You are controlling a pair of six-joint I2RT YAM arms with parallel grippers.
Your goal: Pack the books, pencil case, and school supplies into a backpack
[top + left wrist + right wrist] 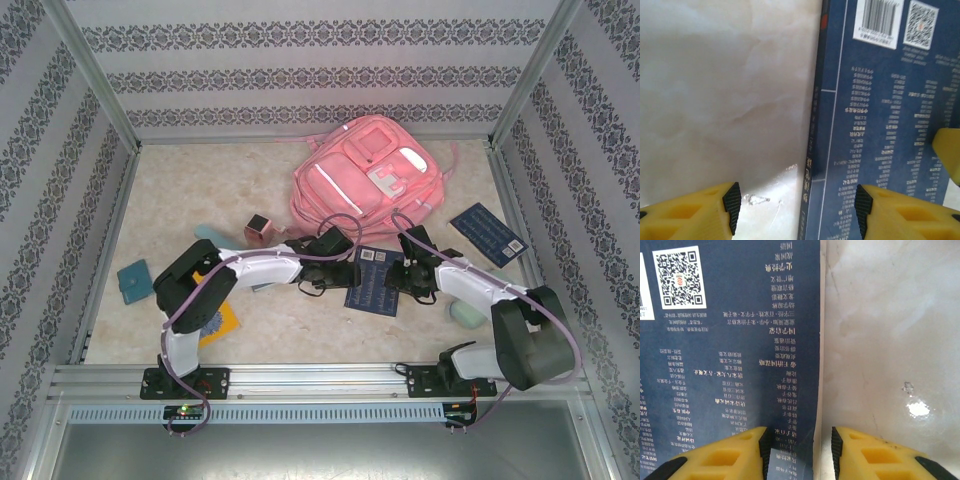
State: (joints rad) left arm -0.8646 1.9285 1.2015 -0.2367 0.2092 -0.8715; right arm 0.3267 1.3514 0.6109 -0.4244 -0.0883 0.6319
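Observation:
A dark navy book with white print lies flat on the table in front of the pink backpack. My left gripper is open and straddles the book's spine edge, one finger over the bare table and the other over the cover. From the other side, my right gripper straddles the opposite edge of the same book. Its jaws stand narrower, with a gap left on both sides of the edge. A second navy book lies at the right, and a yellow book under the left arm.
A shiny pinkish-brown cube sits left of the backpack. Teal items lie at the left and by the left arm; a pale green thing is by the right arm. I cannot tell which is the pencil case. Patterned walls enclose the table.

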